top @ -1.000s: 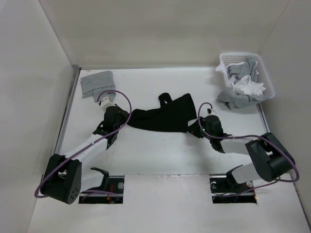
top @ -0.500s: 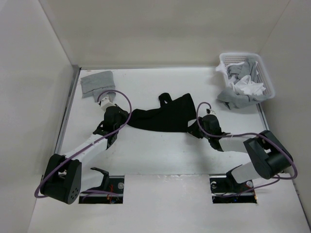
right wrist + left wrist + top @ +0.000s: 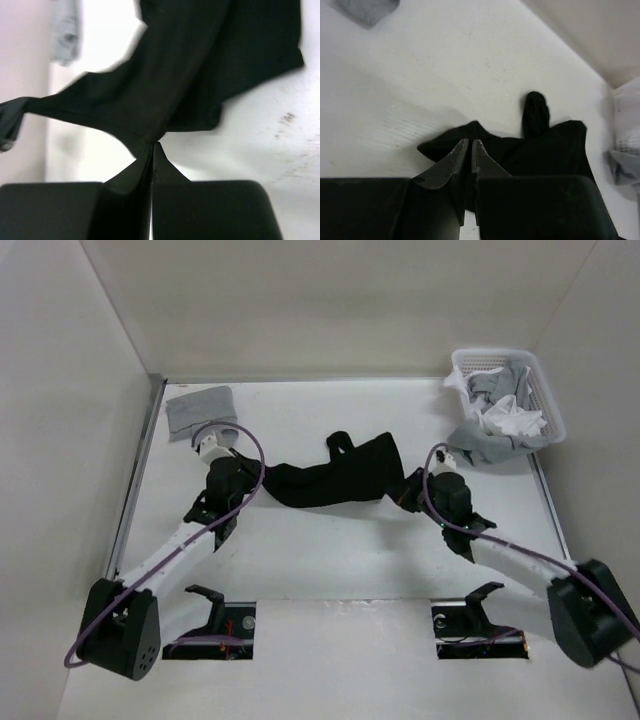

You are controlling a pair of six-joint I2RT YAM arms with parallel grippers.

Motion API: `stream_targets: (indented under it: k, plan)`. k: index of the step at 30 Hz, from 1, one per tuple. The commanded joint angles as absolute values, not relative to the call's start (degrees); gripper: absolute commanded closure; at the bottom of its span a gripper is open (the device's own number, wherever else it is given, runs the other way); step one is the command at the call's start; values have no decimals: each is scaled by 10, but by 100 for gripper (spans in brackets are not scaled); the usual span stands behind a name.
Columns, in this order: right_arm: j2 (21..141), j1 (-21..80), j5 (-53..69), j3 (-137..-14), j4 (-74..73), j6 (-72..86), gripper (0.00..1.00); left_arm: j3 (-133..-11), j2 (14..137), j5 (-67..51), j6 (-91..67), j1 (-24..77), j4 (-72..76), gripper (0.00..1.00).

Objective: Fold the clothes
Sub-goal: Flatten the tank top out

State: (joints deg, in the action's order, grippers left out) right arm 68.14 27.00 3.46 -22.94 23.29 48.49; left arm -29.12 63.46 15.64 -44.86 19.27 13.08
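Surface (image 3: 330, 560): white, and it carries everything here.
Clothes (image 3: 340, 480): a black T-shirt at the middle of the surface, bunched into a long band slung between the two hands, with one loop of fabric poking out toward the far side.
Clothes, handling: likely light, limp and quick to sag or bunch. It is not fragile, though thin cloth can slide out of a shallow pinch.
Clothes, where to hold: best at a hem corner or shoulder seam, where the doubled edge gives the fingers more to bite on.
White mesh basket (image 3: 545, 390): far right corner, with grey and white garments spilling over its rim, well apart from the shirt.
Small grey garment (image 3: 198, 410): far left corner.
Left hand (image 3: 471, 145): clenched on the shirt's left end.
Right hand (image 3: 152, 147): clamped on an edge at the right end.
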Motion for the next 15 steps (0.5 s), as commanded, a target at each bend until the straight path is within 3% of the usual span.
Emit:
stream_targets:
  k: [1,8,15]
  plan:
    - [563,284,32,-278,178,454,100,-346,557,168,-455,191,149,99]
    - [373,341,-52,-478,-44,382,100,-431,426,202,-452,215,104,100]
    - [334,457,-157,-677,-91,312,100,-562,352,239,-411,245,105,100]
